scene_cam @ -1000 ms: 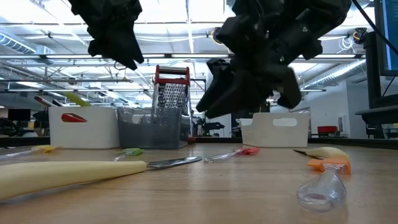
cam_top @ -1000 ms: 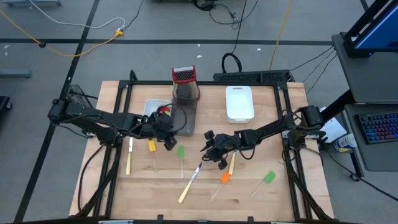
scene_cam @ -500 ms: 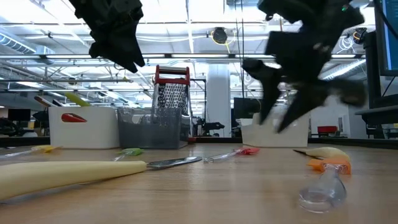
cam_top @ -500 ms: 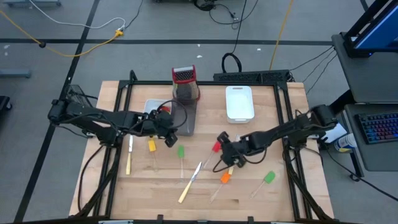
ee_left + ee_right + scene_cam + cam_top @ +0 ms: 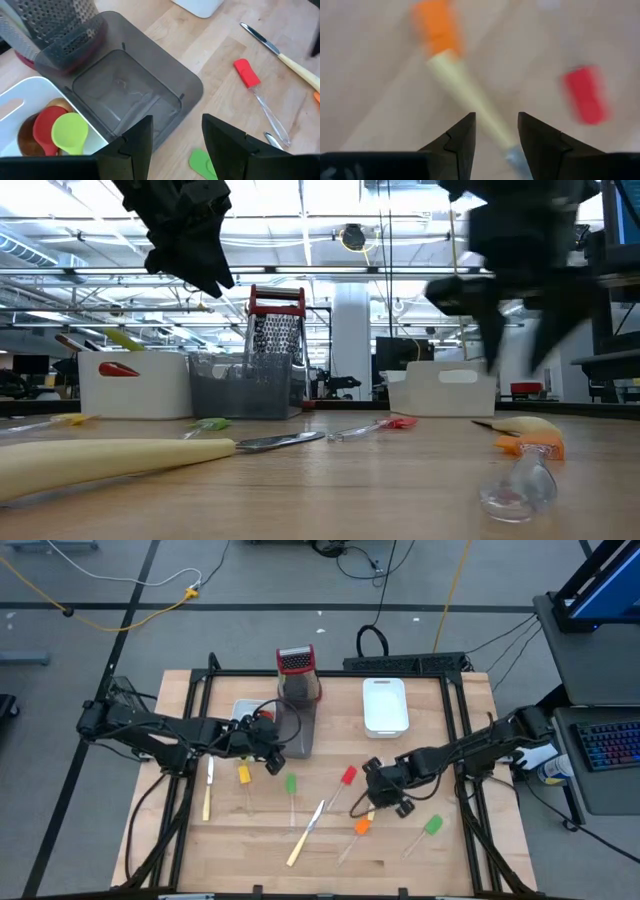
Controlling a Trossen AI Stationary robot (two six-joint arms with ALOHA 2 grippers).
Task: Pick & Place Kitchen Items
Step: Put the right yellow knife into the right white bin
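- Currently the right gripper [image 5: 386, 798] hangs over the middle-right of the table [image 5: 240, 850], its fingers [image 5: 457, 142] spread apart with nothing between them, so it reads as lining up for a pick rather than carrying
- Directly past those fingers lies a pale-handled knife [image 5: 465, 97], with an orange spatula [image 5: 436, 25] at its far end and a red spatula [image 5: 585, 92] off to one side; the gap between the fingers sits over the pale handle, which makes that the likely target
- Meanwhile the left gripper [image 5: 270, 745] hovers beside the grey tray [image 5: 130, 95], fingers likewise apart and empty, probably waiting above the drop zone
- Already a red spoon [image 5: 47, 127] and a green spoon [image 5: 70, 132] rest inside the white tray [image 5: 12, 107] next to the grey one, so sorted items seem to collect there by type
- Behind the grey tray stands the grater [image 5: 296, 675], upright and touching it; a second white tray [image 5: 385, 705] sits well apart to the right
- Loose on the wood: a yellow spatula [image 5: 244, 776], a green spatula [image 5: 291, 785], another green spatula [image 5: 430, 827], and a second knife [image 5: 305, 835] lying diagonally, all flat and apart from each other, which leaves room for fingers to straddle each handle
- Overall the job looks partly done, with most utensils not yet moved
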